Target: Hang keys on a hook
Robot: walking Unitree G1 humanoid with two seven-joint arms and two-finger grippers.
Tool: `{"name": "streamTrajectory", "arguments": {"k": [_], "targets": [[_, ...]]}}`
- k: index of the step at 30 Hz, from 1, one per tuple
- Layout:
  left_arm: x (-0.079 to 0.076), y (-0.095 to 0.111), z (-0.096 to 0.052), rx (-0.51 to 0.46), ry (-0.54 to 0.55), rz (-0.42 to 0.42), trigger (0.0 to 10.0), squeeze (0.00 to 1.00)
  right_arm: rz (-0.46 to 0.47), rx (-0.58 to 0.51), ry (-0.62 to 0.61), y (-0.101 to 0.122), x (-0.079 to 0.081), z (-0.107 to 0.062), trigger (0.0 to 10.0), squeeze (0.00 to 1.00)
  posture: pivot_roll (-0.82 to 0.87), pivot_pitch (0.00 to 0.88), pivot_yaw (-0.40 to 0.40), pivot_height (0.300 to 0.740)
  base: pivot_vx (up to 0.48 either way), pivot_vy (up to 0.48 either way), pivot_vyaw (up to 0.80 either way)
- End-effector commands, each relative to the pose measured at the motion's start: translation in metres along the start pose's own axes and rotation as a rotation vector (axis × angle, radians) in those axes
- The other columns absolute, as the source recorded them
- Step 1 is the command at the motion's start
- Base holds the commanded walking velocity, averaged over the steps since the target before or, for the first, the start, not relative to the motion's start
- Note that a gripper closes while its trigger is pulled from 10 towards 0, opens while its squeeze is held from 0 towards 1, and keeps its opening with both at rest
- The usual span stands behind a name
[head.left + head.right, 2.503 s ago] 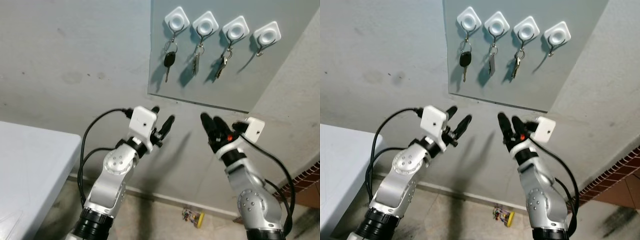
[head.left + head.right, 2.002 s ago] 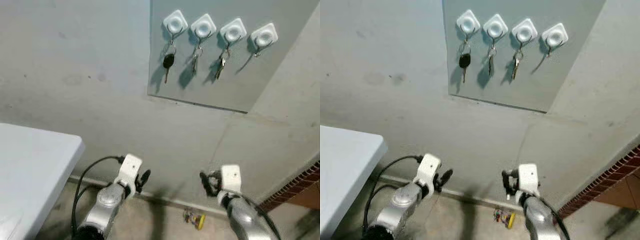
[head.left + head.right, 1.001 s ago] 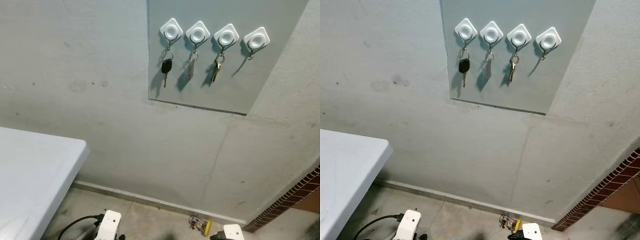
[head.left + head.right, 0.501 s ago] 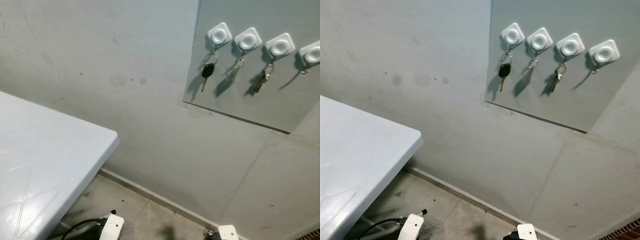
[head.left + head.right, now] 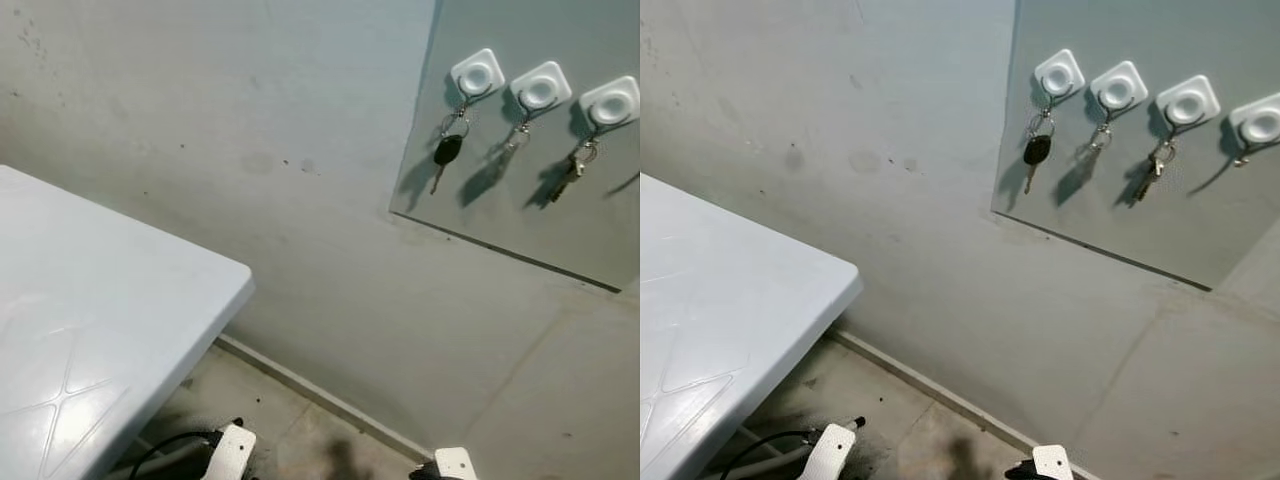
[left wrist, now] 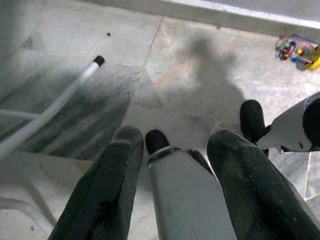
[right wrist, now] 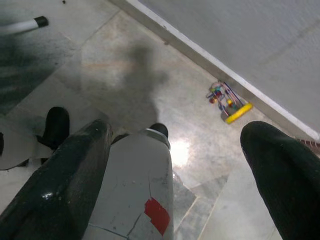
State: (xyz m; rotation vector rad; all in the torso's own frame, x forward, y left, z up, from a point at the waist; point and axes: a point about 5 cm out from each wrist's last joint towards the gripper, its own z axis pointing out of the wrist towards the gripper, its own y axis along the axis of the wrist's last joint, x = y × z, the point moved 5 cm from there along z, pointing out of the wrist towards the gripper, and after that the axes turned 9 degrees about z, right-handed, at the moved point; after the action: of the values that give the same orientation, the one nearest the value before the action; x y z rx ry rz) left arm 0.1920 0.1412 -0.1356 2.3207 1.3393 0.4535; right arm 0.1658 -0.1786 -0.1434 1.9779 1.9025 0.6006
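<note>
Both arms hang low; left gripper (image 6: 172, 187) and right gripper (image 7: 175, 165) spread, empty, over open floor (image 6: 200, 75); table (image 5: 90, 330) edge at left.

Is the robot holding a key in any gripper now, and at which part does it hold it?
Nothing is held. The left gripper and the right gripper are both open and hang toward the floor. Keys hang on the wall hooks.

hooks: 4 (image 5: 1059, 75) | keys: 3 sets (image 5: 1036, 150) (fourth hook bare) | table: 1 (image 5: 730, 300) | toy: 1 (image 7: 227, 102)
</note>
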Motion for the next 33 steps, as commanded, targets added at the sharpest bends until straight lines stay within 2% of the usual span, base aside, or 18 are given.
{"name": "streamTrajectory", "arguments": {"k": [1, 33], "targets": [[0.0041, -0.0008, -0.0004, 0.011, 0.008, 0.008, 10.0, 0.00, 0.007, 0.062, -0.003, -0.0171, -0.0012, -0.0025, 10.0, 0.00, -0.13, 0.000, -0.004, 0.724, 0.000, 0.000, 0.80], [0.0095, 0.0032, 0.0001, 0.017, 0.028, 0.016, 10.0, 0.00, -0.008, 0.071, -0.005, -0.0201, -0.0009, -0.0029, 10.0, 0.00, -0.13, 0.000, -0.011, 0.724, 0.000, 0.000, 0.80]]}}
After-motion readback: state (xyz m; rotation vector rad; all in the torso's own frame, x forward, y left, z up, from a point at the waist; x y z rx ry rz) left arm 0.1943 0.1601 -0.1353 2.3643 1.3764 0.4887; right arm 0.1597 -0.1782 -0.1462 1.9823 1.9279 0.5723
